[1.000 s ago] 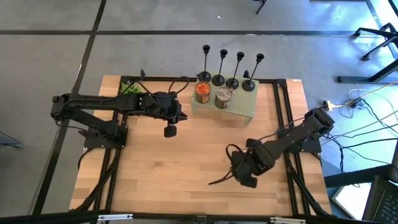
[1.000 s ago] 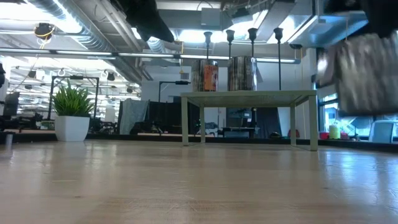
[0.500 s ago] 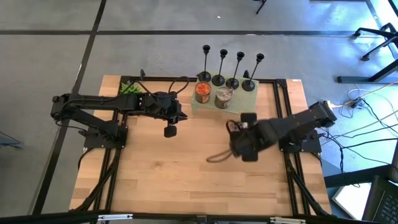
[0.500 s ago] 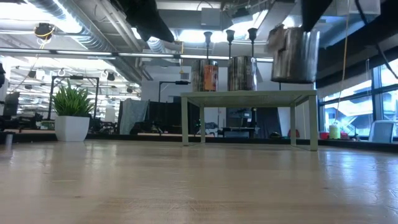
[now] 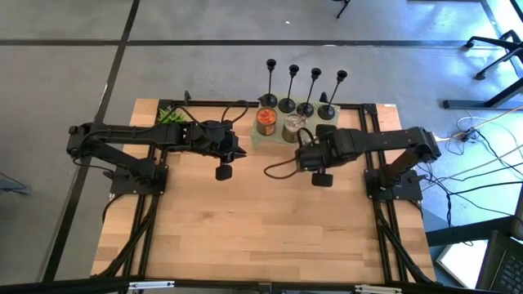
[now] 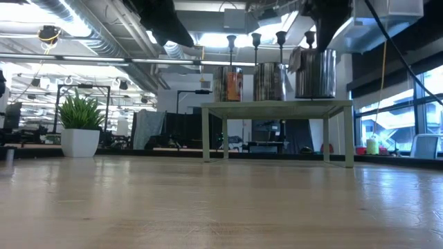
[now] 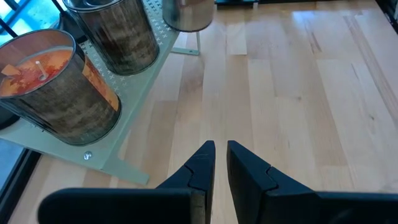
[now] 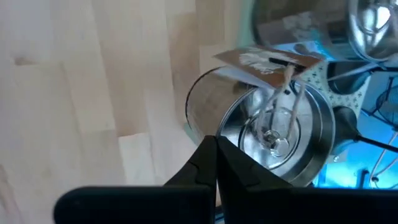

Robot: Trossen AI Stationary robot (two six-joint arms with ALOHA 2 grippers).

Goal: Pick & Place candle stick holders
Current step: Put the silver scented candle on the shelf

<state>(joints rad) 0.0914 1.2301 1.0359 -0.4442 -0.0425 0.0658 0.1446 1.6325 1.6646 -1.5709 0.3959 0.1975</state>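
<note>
Four slim black candle stick holders (image 5: 304, 98) stand on their round bases in a row along the far edge of a pale green raised shelf (image 5: 258, 144). An orange candle jar (image 5: 265, 121) and a dark jar (image 5: 292, 127) stand on the shelf in front of them. My right gripper (image 5: 309, 152) is shut on a silver tin (image 6: 315, 72), held at the shelf's near right part. Whether the tin's bottom touches the shelf, I cannot tell. My left gripper (image 7: 221, 149) hovers left of the shelf with its fingers nearly together and nothing between them. My right gripper is shut on the tin's rim (image 8: 231, 144) at its near side, coming from above and pointing steeply down. The fingers themselves hide whether one is inside the wall. The tin hangs below them, nearly upright, its open top up, with wicks and a paper tag inside.
A green plant (image 5: 170, 116) sits at the table's far left corner. A dark cable (image 5: 278, 168) loops down from my right arm over the boards. Black frame rails run along the table's sides. Bare wood lies across the middle and near half.
My right gripper has carried the silver tin from the table's near right area up and toward the far edge, over to the shelf's near right part. Its wrist rolled and tipped steeper on the way. The tin stayed in the hold.
</note>
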